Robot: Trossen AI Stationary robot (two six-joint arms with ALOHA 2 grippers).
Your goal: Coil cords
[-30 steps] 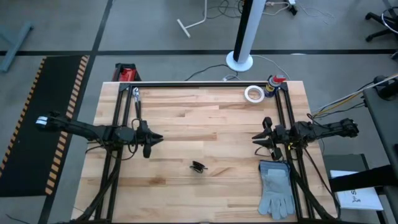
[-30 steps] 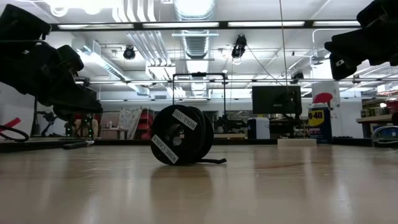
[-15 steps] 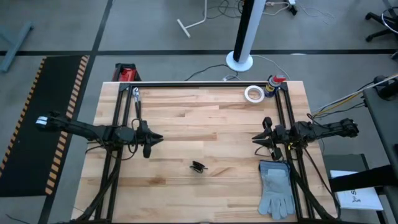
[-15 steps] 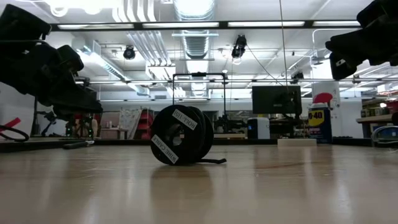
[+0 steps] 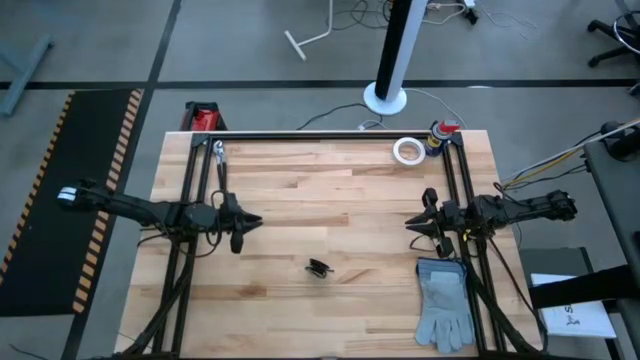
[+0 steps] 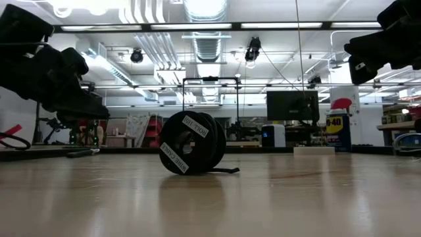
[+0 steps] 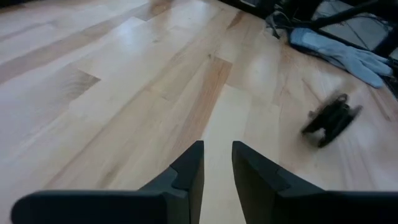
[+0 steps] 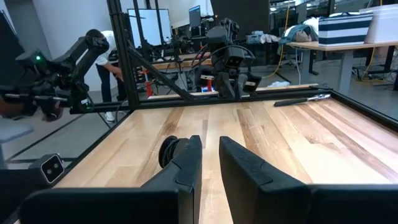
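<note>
High view: tight black cord coil lies on the table, between both arms
Low view: coil upright, one tail trailing
Wrist views: left gripper and right gripper narrowly parted, empty
Progress: coiling looks unfinished

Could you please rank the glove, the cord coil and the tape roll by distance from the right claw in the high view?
From the right claw:
1. Glove, on its near side, at the table's edge.
2. Tape roll, by the far edge.
3. Cord coil, toward the table's middle.
</note>
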